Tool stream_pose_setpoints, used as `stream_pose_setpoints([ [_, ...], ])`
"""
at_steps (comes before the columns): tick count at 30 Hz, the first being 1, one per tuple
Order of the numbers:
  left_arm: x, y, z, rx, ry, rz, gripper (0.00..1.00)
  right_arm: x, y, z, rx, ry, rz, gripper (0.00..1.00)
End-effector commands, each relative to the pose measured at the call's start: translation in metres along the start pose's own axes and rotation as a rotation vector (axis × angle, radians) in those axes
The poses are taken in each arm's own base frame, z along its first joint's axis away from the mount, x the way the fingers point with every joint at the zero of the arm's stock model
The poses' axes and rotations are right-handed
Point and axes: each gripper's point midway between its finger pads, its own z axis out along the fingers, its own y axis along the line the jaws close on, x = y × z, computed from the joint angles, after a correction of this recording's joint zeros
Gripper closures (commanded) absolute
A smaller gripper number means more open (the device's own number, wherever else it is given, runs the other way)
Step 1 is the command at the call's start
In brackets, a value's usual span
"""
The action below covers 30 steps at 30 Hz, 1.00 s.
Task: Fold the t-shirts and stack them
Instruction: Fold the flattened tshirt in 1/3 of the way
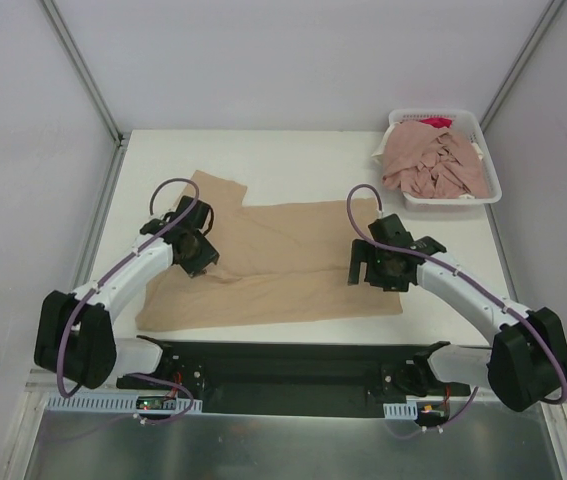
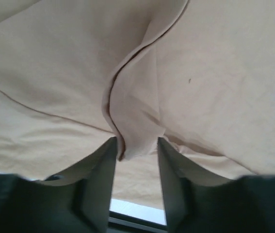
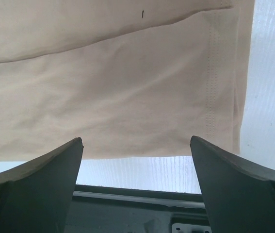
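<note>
— Where is the tan t-shirt (image 1: 283, 275) found?
— It is spread flat across the middle of the table (image 1: 293, 150), with one sleeve laid out toward the far left. The pink t-shirts (image 1: 433, 165) are heaped in the white basket (image 1: 448, 200) at the far right corner, well apart from it
— What is seen of the left gripper (image 1: 195, 255)?
— It is held over the left part of the tan t-shirt. In the left wrist view its jaws are drawn close together, and a raised fold of the cloth lies between the fingers (image 2: 103, 170)
— And the right gripper (image 1: 378, 270)?
— It is held low over the near right corner of the tan t-shirt. Its jaws are spread wide and nothing is gripped; the stitched edge of the cloth is seen just beyond the fingers (image 3: 40, 179), with bare table beside it
</note>
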Motion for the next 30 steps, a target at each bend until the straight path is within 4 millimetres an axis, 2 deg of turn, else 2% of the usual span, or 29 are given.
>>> stream_pose_setpoints([
  [1,-0.020,-0.019,0.002,-0.025,-0.048,0.039,0.81,-0.010,-0.008,-0.013,0.034,-0.049,-0.015,0.03],
  [3,-0.019,-0.027,0.007,-0.024,-0.030,0.056,1.00,-0.013,-0.011,-0.015,0.040,-0.060,-0.010,0.03],
  [8,-0.020,-0.046,0.009,-0.008,-0.042,0.119,1.00,-0.017,-0.014,-0.016,0.042,-0.070,-0.005,0.03],
  [13,-0.020,-0.079,0.009,0.042,-0.055,0.185,1.00,-0.017,-0.017,-0.016,0.043,-0.076,-0.001,0.03],
  [14,-0.018,-0.082,0.017,0.026,-0.045,0.202,1.00,-0.017,-0.018,-0.016,0.046,-0.077,0.002,0.03],
  [17,-0.025,-0.108,0.022,0.042,-0.061,0.234,1.00,-0.018,-0.021,-0.017,0.052,-0.081,0.008,0.03],
  [20,-0.026,-0.122,0.034,0.037,-0.043,0.264,1.00,-0.019,-0.024,-0.019,0.057,-0.085,0.008,0.03],
  [21,-0.025,-0.125,0.037,0.038,-0.033,0.270,0.93,-0.019,-0.025,-0.019,0.061,-0.085,0.005,0.03],
  [23,-0.023,-0.131,0.043,0.041,-0.014,0.287,0.65,-0.022,-0.027,-0.021,0.070,-0.093,0.007,0.03],
  [24,-0.023,-0.132,0.044,0.040,-0.014,0.290,0.47,-0.023,-0.029,-0.022,0.079,-0.096,0.006,0.03],
  [25,-0.024,-0.131,0.048,0.027,-0.018,0.299,0.22,-0.024,-0.030,-0.023,0.081,-0.098,0.006,0.03],
  [29,-0.036,-0.145,0.038,0.066,-0.051,0.342,0.05,-0.035,-0.028,-0.027,0.082,-0.114,-0.005,0.03],
  [30,-0.040,-0.148,0.032,0.076,-0.070,0.345,0.02,-0.044,-0.023,-0.032,0.070,-0.136,-0.009,0.03],
])
